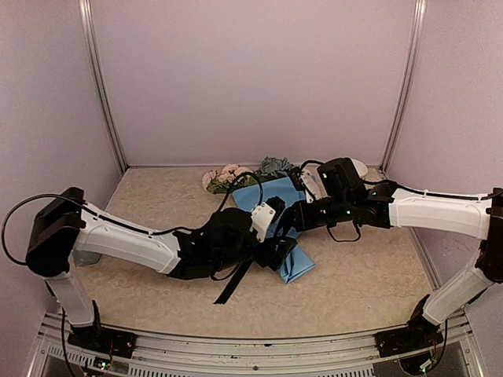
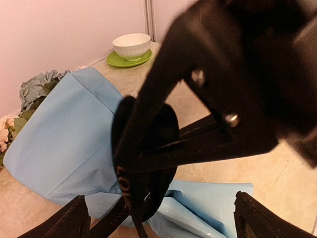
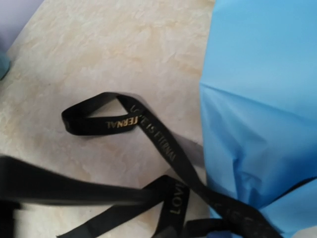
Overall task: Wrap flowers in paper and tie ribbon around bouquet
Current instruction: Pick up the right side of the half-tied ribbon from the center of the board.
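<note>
Seeing the left gripper [image 2: 166, 220] spread wide with nothing between its 2 fingers, hovering at the narrow end of the cone-shaped bouquet of light blue paper [image 1: 267, 196], lying on the beige speckled tabletop [image 1: 157, 196] with pale pink and blue-grey artificial flowers [image 1: 234, 174] sticking out at the far end. Reading the right gripper [image 2: 128, 162] as pinched tight on the long narrow black ribbon with gold lettering [image 3: 158, 139], looped loose on the tabletop just beside that paper.
</note>
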Controlling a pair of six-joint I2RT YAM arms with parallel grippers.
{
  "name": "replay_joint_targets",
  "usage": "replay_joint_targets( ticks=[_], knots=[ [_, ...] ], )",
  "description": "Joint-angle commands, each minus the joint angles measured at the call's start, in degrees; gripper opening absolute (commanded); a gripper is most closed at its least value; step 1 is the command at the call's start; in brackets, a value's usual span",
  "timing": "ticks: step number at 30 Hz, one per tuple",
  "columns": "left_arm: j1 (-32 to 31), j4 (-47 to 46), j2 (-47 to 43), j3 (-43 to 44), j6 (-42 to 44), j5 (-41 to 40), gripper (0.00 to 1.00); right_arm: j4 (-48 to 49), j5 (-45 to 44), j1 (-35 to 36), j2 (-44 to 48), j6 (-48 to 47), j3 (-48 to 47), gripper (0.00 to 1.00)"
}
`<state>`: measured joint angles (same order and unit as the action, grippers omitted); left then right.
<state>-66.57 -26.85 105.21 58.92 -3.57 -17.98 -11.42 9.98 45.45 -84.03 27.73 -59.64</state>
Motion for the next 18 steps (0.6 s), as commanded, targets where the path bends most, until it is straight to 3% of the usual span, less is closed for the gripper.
replay_joint_targets(
  ticks=[1,3,7,10,15,18],
  knots=[
    [1.93,17.37,-10.88,-1.9,-5.78,3.53,0.99,-0.49,-1.04,-1.01,-1.05,-1.09,-2.37,0.0],
    [6.07,27.1,-12.62,-0.72,-14.29,0.87,0.98,-0.71,-0.84,-1.3,-1.46,-3.22,-2.92,0.0],
    [20.27,45.37,-10.24,-0.16,-30.27,0.18,0.85,-0.4,0.14,-1.39,-1.72,-3.81,-3.21,0.0],
    [23.96,46.75,-8.76,-3.07,-32.14,0.86,0.88,-0.12,0.92,-1.43,-1.97,-4.08,-3.28,0.0],
    [24.93,46.25,-4.99,-4.72,-33.74,-1.11,0.91,0.05,1.67,-1.44,-2.19,-4.3,-3.13,0.0],
    [25.96,43.14,-1.58,-5.8,-33.47,2.06,0.82,-0.07,1.68,-1.42,-2.1,-4.29,-2.94,0.0]
  ],
)
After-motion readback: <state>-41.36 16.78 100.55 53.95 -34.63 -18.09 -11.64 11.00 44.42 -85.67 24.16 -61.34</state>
